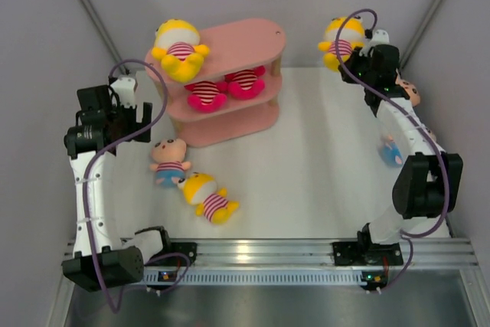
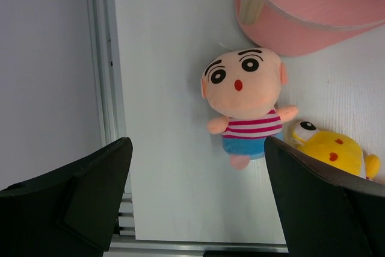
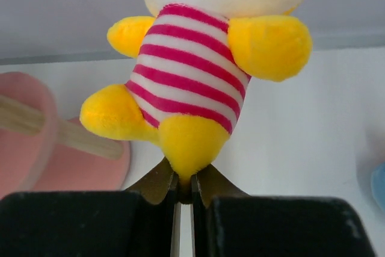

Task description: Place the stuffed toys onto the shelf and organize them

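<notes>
R gripper (image 3: 185, 188) pinched tight on one foot of the held doll (image 3: 187, 70), a yellow one with its striped belly to the wrist cam and its head cropped at the top. From above it sits at the far right by the back wall, well apart from the shelf (image 1: 256, 40).

L gripper (image 2: 197, 148) has its fingers spread wide with nothing between them, over the left side of the table (image 1: 321, 166). Under it the peach doll (image 2: 243, 97) lies face up near the shelf's bottom board, blue bottoms toward the arms. A yellow doll (image 2: 334, 151) is just beside its legs, also lying on the table.

Shelf check: the top doll (image 1: 179, 50), yellow, lies at the left end of the top board, arms out. On the mid board there are two side by side, the left mid doll (image 1: 205, 94) and the right mid doll (image 1: 246, 82), striped shirts and pink-red bottoms poking out the front. Heads are hidden under the top board.

Over by the R arm, a peach head (image 1: 411, 92) peeks out at the far side, and a blue bit (image 1: 391, 151) shows lower down. The rest is behind the arm, but that's two dolls.
</notes>
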You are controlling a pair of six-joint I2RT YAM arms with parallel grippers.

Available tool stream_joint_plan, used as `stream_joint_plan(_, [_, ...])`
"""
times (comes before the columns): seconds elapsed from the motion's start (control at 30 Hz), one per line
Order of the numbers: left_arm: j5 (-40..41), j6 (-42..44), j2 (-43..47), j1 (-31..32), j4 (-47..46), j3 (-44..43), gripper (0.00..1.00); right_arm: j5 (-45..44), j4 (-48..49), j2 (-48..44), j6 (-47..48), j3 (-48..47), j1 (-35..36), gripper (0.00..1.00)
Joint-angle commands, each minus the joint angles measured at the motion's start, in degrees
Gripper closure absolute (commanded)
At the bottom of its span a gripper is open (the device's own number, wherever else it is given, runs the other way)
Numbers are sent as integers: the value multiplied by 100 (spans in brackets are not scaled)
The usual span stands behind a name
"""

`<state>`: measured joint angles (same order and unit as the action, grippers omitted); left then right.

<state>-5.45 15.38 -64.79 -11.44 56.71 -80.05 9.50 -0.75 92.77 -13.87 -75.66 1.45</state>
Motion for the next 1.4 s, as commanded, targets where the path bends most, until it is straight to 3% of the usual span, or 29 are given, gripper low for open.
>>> stream_joint_plan(0.0, [-105,106,221,-34,-46,121,3,489,-616,-479,743,-1194,390,100])
stream_joint_plan(0.13, [-105,150,388,-34,-46,306,3,1482,-2021,-217,1315,-3107,1074,100])
stream_joint_plan(0.2, [-149,185,441,-34,-46,394,3,2532,-2235,-41,1545,-3603,1347,100])
stream_joint_plan(0.27, [-245,220,494,-34,-46,437,3,2960,-2490,284,1632,-4174,1515,100])
stream_joint_plan(0.37, [-263,255,573,-25,-46,481,3,3075,-3000,873,1617,-5019,1989,100])
stream_joint_plan(0.53, [-325,282,661,-33,-37,605,3,2883,-2500,1454,667,-5440,2640,100])
stream_joint_plan(0.87, [-500,334,749,-25,-54,737,3,2425,-1332,1217,-704,-4713,2755,100])
stream_joint_plan(1.2, [-483,387,784,-25,-37,728,3,2689,-1085,770,-950,-4274,2764,100])
stream_joint_plan(1.37, [-544,422,793,-25,-37,658,3,2050,-1085,540,-1661,-4036,2764,100])
